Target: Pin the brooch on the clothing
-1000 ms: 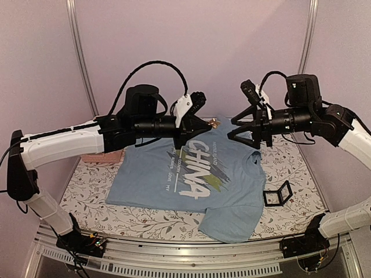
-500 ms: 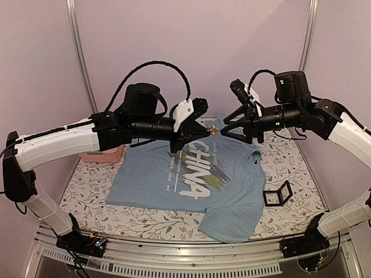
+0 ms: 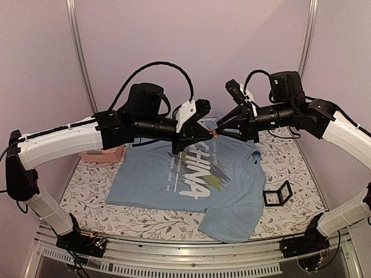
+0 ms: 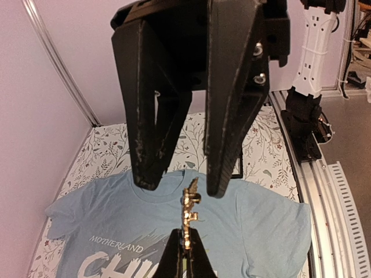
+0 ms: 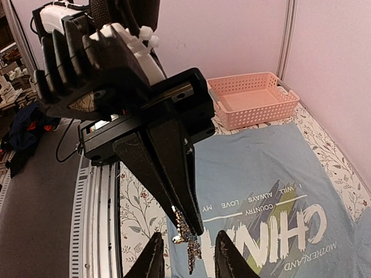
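The light blue T-shirt (image 3: 191, 174) with white "CHINA" print lies flat on the floral table cover; it also shows in the left wrist view (image 4: 116, 231) and the right wrist view (image 5: 272, 174). My left gripper (image 3: 208, 132) is shut on the small gold glittery brooch (image 3: 214, 133) and holds it in the air above the shirt's printed chest. In the left wrist view the brooch (image 4: 189, 211) sticks up from the shut fingertips. My right gripper (image 3: 222, 131) is open, its fingers on either side of the brooch (image 5: 190, 243) without clamping it.
A pink plastic basket (image 5: 252, 98) stands at the table's back left, partly hidden by my left arm in the top view (image 3: 103, 155). A small black open-frame box (image 3: 277, 193) lies right of the shirt. The shirt's near sleeve (image 3: 229, 223) reaches toward the front edge.
My right gripper has moved left toward my left gripper until its open fingers straddle the brooch. My left gripper has shifted slightly toward the front, still holding the brooch.
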### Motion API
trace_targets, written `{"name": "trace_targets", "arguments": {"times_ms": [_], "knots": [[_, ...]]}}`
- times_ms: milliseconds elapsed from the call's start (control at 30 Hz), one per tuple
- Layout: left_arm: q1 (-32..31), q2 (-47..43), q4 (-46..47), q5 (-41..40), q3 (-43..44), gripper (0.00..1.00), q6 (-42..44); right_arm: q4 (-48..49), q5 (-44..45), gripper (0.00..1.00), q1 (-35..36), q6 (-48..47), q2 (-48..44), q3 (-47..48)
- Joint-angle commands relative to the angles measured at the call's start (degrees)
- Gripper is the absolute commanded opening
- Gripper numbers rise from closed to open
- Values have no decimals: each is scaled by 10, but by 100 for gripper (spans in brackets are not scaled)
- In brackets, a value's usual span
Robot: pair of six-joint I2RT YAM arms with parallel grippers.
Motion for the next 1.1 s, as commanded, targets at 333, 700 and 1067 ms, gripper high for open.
{"name": "trace_targets", "arguments": {"times_ms": [333,700,1067], "knots": [[2,6,-5,7,16,0,-5,-19,-8,28,4,-11,0,-15],[2,5,-3,12,14,0,-5,-23,3,15,4,-15,2,-15],[3,3,0,20,14,0,-12,-30,-3,5,4,-15,2,-15]]}}
